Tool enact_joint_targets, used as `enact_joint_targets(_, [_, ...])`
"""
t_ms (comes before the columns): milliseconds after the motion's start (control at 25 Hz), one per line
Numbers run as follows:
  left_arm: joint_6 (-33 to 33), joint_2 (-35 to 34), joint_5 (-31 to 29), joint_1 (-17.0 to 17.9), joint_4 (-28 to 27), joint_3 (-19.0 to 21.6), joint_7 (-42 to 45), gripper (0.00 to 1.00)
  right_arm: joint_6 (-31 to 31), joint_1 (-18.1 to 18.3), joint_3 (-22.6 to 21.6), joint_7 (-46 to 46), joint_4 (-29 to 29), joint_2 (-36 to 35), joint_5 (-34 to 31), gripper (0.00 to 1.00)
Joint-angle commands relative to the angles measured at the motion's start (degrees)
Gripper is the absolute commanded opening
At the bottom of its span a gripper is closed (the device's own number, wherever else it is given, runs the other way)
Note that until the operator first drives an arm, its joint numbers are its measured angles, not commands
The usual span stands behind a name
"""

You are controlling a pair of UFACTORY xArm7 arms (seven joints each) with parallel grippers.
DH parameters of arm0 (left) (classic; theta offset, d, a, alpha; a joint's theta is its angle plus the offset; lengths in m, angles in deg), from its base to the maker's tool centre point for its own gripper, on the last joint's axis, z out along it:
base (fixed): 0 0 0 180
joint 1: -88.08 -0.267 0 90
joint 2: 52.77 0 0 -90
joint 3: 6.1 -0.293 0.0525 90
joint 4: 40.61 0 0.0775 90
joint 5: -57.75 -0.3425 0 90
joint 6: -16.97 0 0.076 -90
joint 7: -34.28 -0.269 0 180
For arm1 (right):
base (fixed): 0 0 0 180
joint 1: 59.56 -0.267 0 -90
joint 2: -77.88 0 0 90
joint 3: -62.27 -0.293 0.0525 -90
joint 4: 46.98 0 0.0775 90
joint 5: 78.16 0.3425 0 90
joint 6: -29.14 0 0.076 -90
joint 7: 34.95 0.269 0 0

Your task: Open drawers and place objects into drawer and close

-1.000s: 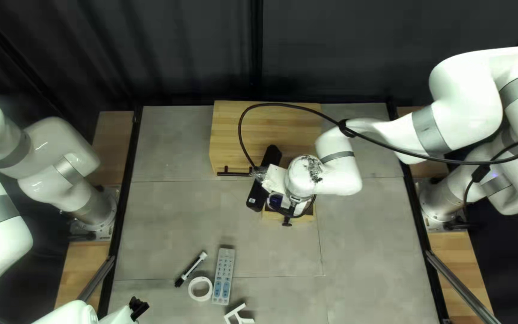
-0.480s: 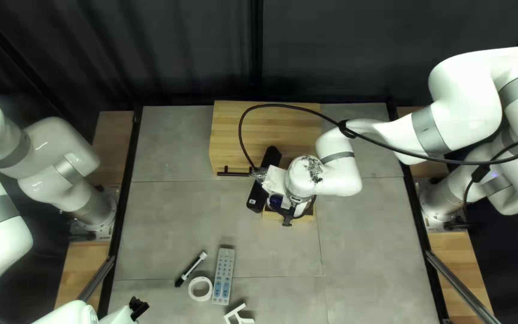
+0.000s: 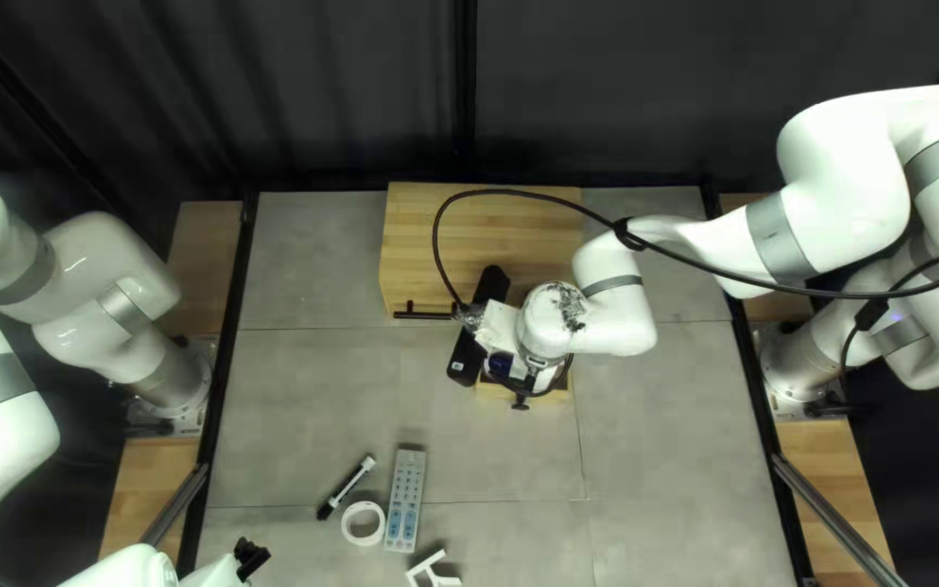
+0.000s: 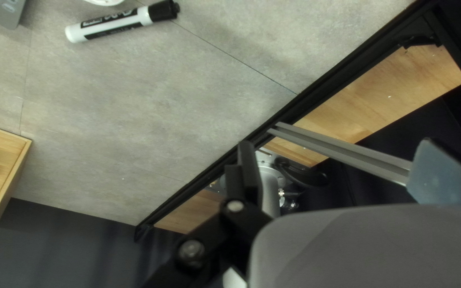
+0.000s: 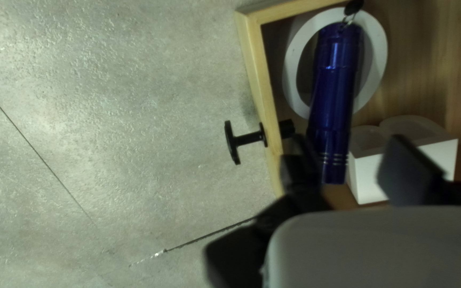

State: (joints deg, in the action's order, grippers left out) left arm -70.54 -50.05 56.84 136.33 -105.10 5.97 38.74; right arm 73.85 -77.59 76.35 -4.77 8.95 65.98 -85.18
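In the top left view, the right arm's wrist (image 3: 552,322) sits very slightly closer to the near edge of the table (image 3: 665,446) than it does a second earlier.

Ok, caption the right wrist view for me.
Open right gripper over a wooden drawer holding a shiny blue cylinder, a flat white ring and a white block.

1. Flashlight (image 5: 333,101): deep, glossy blue, with thin silvery rings.
2. Cabinet (image 3: 415,228): honey-coloured wood, finely striped grain; its handle (image 3: 415,314) is black.
3. Drawer (image 5: 254,64): pale yellow wood rim, black knob (image 5: 230,141).
4. Marker (image 4: 113,25): white barrel, black lettering and stripe, black cap.
5. Remote (image 3: 409,467): light grey, some buttons blue.
6. Table (image 3: 317,402): mottled grey, crossed by thin dark lines.
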Motion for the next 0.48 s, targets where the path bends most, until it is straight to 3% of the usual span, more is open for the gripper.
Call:
enact_joint_targets(40, [0.0, 0.0, 0.0, 0.0, 0.0, 0.0, 0.0, 1.00, 0.9, -0.4, 0.0, 0.4, -0.3, 1.4, -0.9, 0.00])
enact_joint_targets(480, [0.0, 0.0, 0.0, 0.0, 0.0, 0.0, 0.0, 1.00, 5.4, -0.6, 1.2, 2.8, -2.2, 7.7, -8.1, 0.00])
